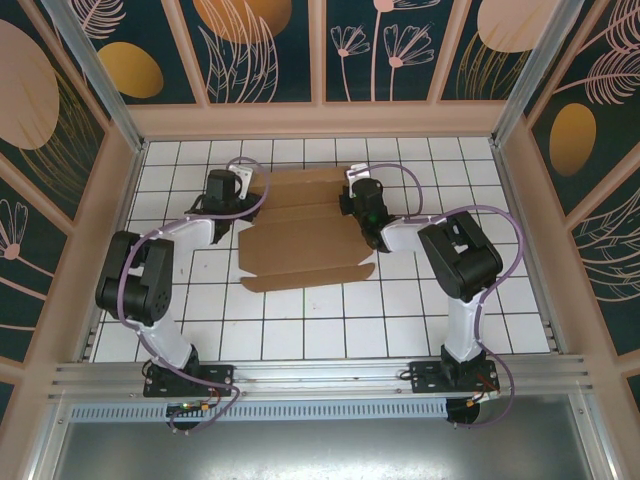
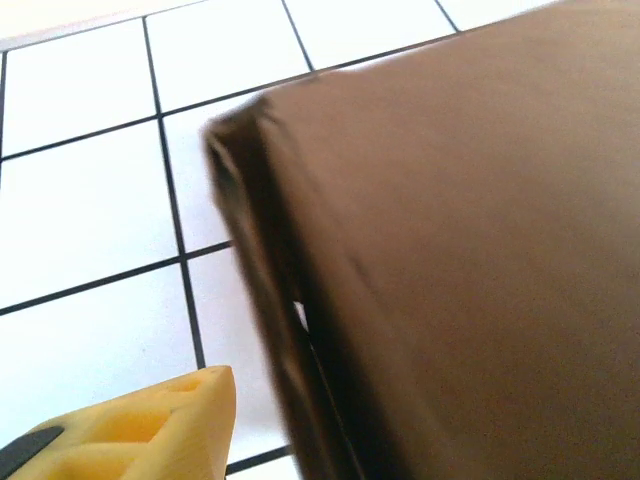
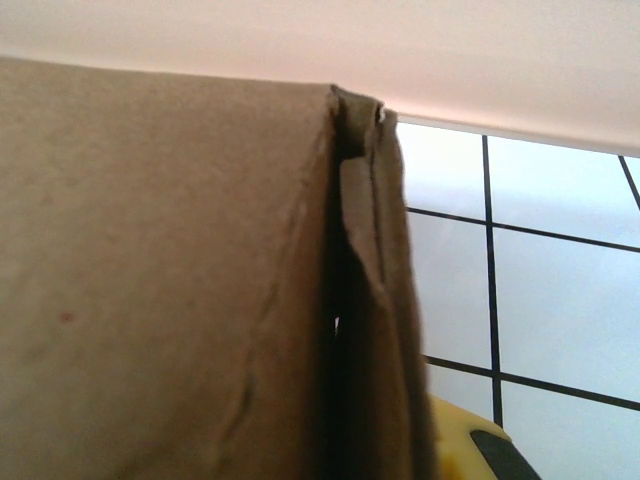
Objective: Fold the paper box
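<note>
Progress: the paper box [image 1: 305, 235] was seen largely flat; its side flaps were judged part-raised, with walls and lid left to be folded.
Place: far-centre on the table [image 1: 300, 325], between both grippers.
Left gripper [image 1: 240, 192]: set at the left flap; how far open could not be told.
Right gripper [image 1: 352, 198]: closed at the right flap; a hold was not confirmed.

From my feed I see a white tiled table [image 1: 300, 330] gridded in black. Pale beams [image 1: 320, 118] frame dark teal wall panels [image 1: 260, 50] painted with flowers and orange discs. An aluminium rail [image 1: 320, 375] runs nearest.
</note>
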You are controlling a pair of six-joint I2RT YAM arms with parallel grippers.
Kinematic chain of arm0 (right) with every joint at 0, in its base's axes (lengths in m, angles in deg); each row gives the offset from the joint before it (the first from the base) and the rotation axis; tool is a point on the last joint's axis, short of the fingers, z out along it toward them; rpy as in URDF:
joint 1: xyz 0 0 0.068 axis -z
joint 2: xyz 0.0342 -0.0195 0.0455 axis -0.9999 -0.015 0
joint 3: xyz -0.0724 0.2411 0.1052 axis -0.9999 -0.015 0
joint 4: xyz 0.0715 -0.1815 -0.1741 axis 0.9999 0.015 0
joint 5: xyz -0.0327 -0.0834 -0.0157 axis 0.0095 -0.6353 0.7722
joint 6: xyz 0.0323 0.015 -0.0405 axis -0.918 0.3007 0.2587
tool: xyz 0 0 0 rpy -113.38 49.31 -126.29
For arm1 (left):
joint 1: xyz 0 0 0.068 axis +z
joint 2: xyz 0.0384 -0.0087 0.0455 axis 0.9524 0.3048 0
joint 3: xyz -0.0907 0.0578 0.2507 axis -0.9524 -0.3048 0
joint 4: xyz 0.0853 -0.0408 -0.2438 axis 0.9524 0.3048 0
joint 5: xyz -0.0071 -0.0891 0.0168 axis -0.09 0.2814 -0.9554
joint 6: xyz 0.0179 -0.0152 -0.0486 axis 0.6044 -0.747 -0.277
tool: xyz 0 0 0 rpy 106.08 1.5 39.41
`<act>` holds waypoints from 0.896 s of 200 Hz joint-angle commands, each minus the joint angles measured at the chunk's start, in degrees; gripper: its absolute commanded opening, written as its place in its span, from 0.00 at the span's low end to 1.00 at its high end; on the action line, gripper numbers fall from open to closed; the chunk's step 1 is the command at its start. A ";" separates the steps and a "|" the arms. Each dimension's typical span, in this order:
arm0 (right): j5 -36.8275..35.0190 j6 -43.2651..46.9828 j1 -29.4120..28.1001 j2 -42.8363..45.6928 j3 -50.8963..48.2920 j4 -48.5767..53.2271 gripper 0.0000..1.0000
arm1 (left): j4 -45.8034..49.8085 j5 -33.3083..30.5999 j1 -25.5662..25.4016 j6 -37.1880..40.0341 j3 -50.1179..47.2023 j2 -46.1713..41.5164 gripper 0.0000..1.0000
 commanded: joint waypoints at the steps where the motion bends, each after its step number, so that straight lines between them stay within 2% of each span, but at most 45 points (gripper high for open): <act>1: 4.19 -0.86 -1.11 -3.16 -0.60 7.29 0.07 | 2.51 -4.86 0.14 -2.60 3.22 2.51 0.50; 38: 3.88 -0.71 -1.12 -3.09 -0.47 7.48 0.07 | 6.93 -8.10 0.13 -4.47 5.18 4.40 0.45; 79: 3.93 -0.95 -1.12 -2.98 -0.51 7.47 0.07 | 9.24 -12.56 0.04 -8.59 5.21 4.50 0.18; 117: 3.23 -1.28 -1.31 -2.22 -0.93 7.22 0.07 | 10.64 -19.88 -0.66 -12.00 5.76 4.12 0.04; 155: 1.80 -1.65 -1.57 -1.16 -1.52 6.78 0.06 | 10.80 -22.57 -1.01 -15.58 5.51 3.25 0.03; 179: 1.02 -1.45 -1.83 -0.43 -2.00 6.33 0.06 | 8.62 -20.27 -1.45 -16.71 4.26 3.06 0.11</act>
